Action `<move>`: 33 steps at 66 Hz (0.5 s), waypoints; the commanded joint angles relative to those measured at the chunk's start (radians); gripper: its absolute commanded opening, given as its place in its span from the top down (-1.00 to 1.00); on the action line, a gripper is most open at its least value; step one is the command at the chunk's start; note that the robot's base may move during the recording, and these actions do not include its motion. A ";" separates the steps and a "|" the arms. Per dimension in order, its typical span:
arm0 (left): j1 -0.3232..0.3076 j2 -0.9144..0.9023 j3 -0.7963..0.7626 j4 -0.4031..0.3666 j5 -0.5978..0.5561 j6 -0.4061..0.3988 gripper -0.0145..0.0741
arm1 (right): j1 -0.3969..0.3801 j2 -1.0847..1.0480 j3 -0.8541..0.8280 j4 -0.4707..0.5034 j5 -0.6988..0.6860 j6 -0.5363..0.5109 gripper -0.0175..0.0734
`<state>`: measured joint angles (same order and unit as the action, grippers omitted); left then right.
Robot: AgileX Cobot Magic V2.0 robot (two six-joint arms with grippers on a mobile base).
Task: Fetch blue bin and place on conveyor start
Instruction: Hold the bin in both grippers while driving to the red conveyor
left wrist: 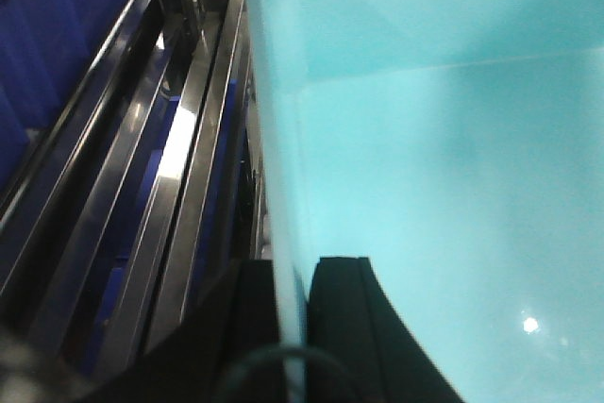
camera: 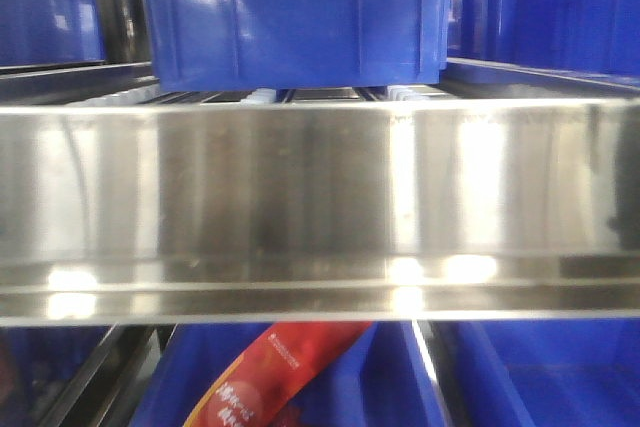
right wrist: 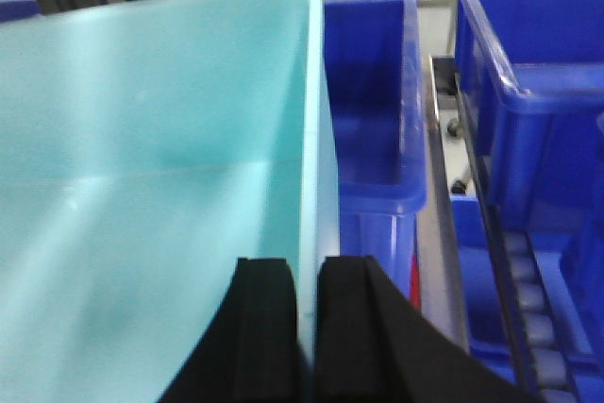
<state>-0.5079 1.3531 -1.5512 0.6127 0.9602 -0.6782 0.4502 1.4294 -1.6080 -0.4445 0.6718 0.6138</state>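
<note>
As the left gripper (left wrist: 291,280) clamps one wall of the pale aqua rectangular plastic bin (left wrist: 453,186), the right gripper (right wrist: 307,280) clamps another. Royal-blue plastic crates (right wrist: 377,110) stand beside it.

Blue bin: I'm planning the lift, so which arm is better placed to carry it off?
Neither over the other: the left gripper and the right gripper each clamp a wall of the blue bin, so a two-arm lift looks best.
</note>
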 commanded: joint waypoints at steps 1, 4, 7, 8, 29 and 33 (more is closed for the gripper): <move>-0.003 -0.007 -0.007 0.028 -0.010 0.011 0.92 | 0.001 -0.014 -0.010 -0.015 -0.124 -0.003 0.95; -0.003 -0.007 -0.007 0.028 -0.010 0.011 0.92 | 0.001 -0.014 -0.010 -0.015 -0.139 -0.003 0.95; -0.003 -0.007 -0.007 0.028 -0.015 0.011 0.92 | 0.001 -0.014 -0.010 -0.015 -0.162 -0.003 0.95; -0.003 -0.007 -0.007 0.028 -0.015 0.011 0.92 | 0.001 -0.014 -0.010 -0.015 -0.170 -0.003 0.95; -0.003 -0.007 -0.007 0.028 -0.015 0.011 0.92 | 0.001 -0.014 -0.010 -0.015 -0.255 -0.003 0.95; -0.003 -0.007 -0.007 0.028 -0.015 0.011 0.92 | 0.001 -0.014 -0.010 -0.015 -0.255 -0.003 0.95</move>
<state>-0.5079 1.3492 -1.5512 0.6283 0.9643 -0.6820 0.4462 1.4294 -1.6080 -0.4603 0.5427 0.6138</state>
